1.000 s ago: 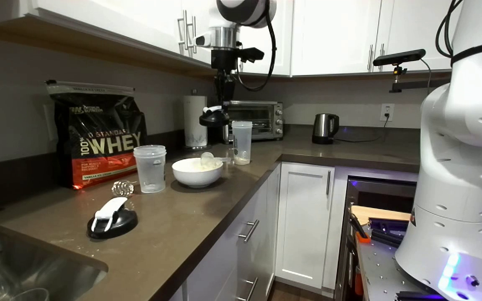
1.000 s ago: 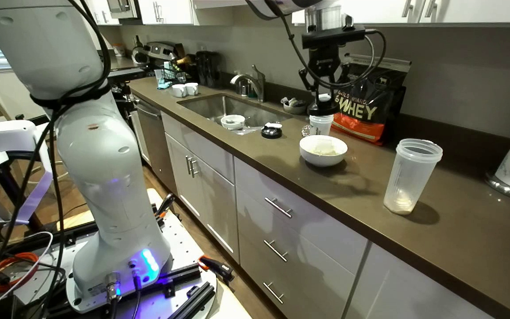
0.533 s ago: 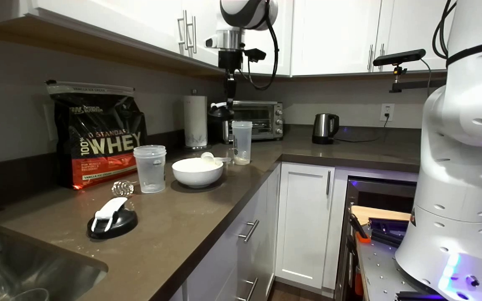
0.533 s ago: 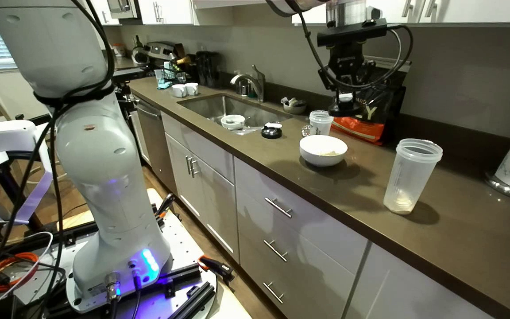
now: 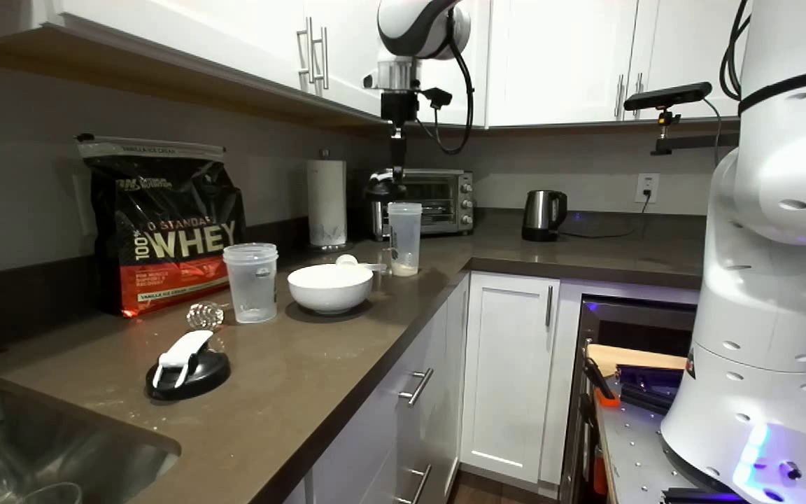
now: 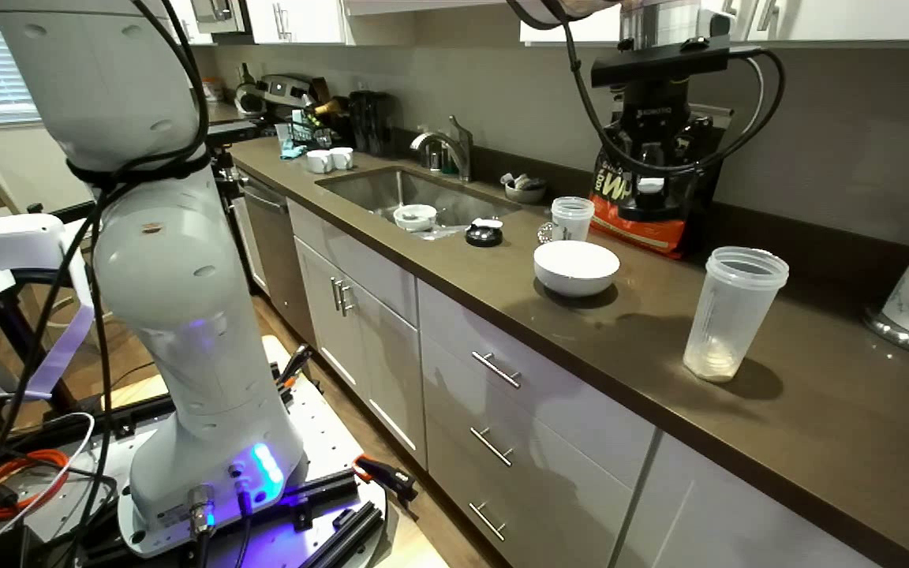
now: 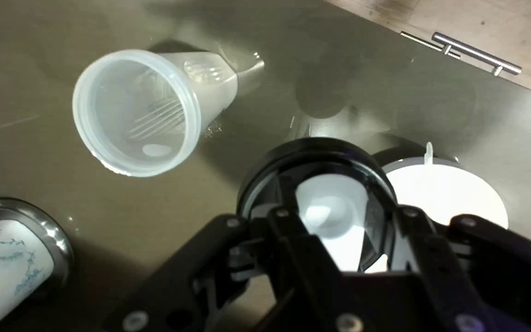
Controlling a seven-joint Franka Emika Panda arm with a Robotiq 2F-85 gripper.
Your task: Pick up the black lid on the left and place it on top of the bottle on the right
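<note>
My gripper (image 5: 397, 172) is shut on the black lid (image 5: 384, 189), which hangs in the air with its white flip cap up. In the wrist view the fingers (image 7: 346, 214) stand on either side of the flip cap of the lid (image 7: 316, 148). The tall translucent bottle (image 6: 731, 312) stands upright on the counter with its mouth open and some powder at the bottom. The held lid (image 6: 652, 207) is above the counter between the white bowl and the bottle, apart from both. The bottle (image 7: 213, 83) also shows in the wrist view, left of the lid.
A second black lid (image 5: 189, 374) lies by the sink (image 5: 95, 420). A shorter clear cup (image 5: 252, 283) and white bowl (image 5: 329, 288) stand along the counter; the bowl (image 7: 450, 191) is right of the lid in the wrist view. A paper-towel roll (image 7: 7, 265) stands behind the bottle.
My gripper has carried the lid to the right in both exterior views, from above the bowl area toward the tall bottle. The bottle, bowl and second lid have not moved.
</note>
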